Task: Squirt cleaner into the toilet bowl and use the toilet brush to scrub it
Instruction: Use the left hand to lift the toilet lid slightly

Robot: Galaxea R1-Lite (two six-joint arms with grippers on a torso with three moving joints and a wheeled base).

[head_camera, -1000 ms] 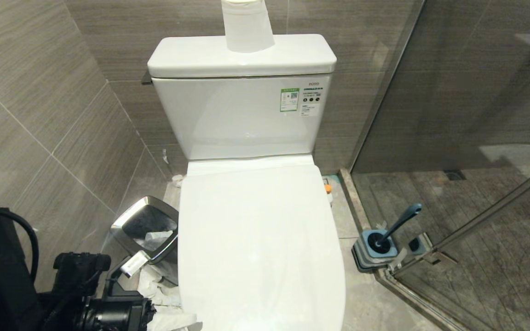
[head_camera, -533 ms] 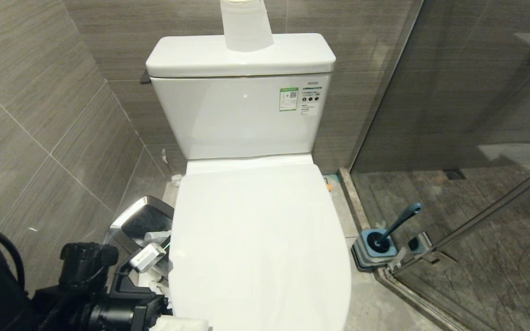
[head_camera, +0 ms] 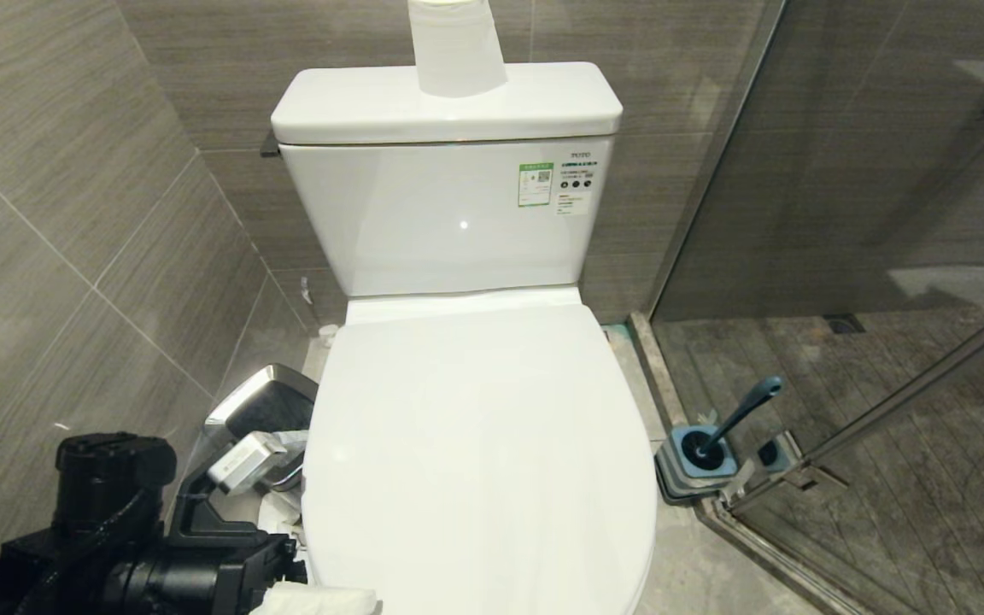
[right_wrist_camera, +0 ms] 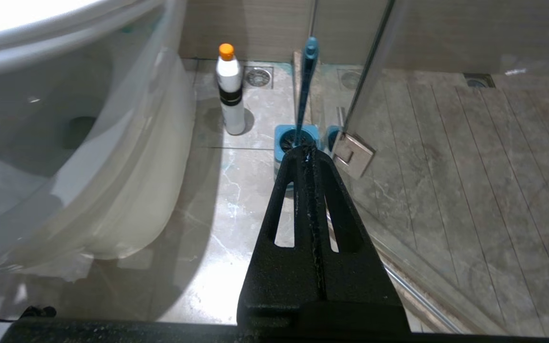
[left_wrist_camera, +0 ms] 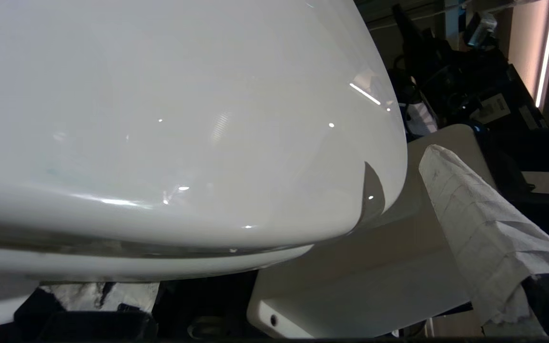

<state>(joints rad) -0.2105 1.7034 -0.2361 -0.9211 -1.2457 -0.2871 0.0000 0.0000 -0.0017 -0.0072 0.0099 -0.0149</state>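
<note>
The toilet's white lid covers the toilet bowl in the head view; the right wrist view shows the bowl's outer wall. My left gripper is low at the lid's front left edge and stands open. Its paper-wrapped fingers sit on either side of the lid's glossy rim. The white cleaner bottle with an orange cap stands on the floor right of the toilet. The toilet brush leans in its blue holder by the glass door. My right gripper hangs shut and empty, low over the floor in front of the holder.
A steel waste bin with crumpled paper beside it stands left of the toilet, against the tiled wall. A paper roll sits on the tank. The glass shower door and its hinge close off the right side.
The lid's front has come up towards the camera and now covers more of the bin and the floor beside the toilet. My left arm has shifted a little upward and to the left.
</note>
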